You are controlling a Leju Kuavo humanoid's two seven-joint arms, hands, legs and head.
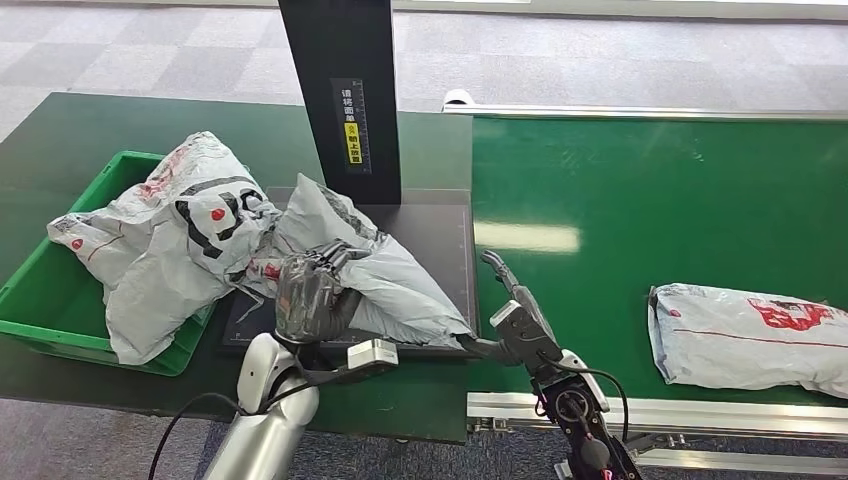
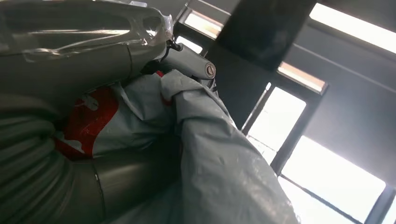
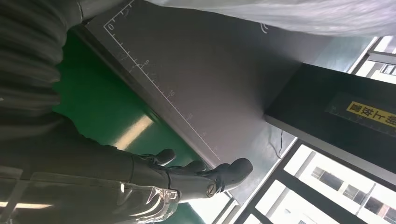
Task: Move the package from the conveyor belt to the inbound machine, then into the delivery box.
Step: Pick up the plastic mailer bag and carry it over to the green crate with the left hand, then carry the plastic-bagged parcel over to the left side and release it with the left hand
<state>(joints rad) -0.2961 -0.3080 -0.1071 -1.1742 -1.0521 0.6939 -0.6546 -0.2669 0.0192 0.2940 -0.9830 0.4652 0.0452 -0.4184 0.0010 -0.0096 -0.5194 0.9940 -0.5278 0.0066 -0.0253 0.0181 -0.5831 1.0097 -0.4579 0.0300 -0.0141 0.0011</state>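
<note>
Head view: left hand gripping a grey plastic package, fingers wrapped over its crumpled near end. Package held above the dark flat platform of the inbound machine, just in front of the machine's black upright post bearing a yellow label. Green delivery box sitting to the left of the platform, already holding other grey bagged parcels heaped above its rim and spilling toward the platform, touching the held package. Right hand hovering at the seam between the platform and the green conveyor belt, fingers extended and spread, grasping nothing. One more grey package with red print resting on the belt, well apart to the right.

Left wrist view: grey thumb and the ribbed cover pressing around the grey package, its red print bunched against the palm. Black post rising just behind, bright windows beyond it.

Right wrist view: right hand stretching out with dark fingers loosely extended, released, holding nothing. Hanging beside the edge of the machine's dark platform, marked with a white ruler scale, green belt showing alongside. Grey package held above the platform, black post with its yellow label standing next to it.
</note>
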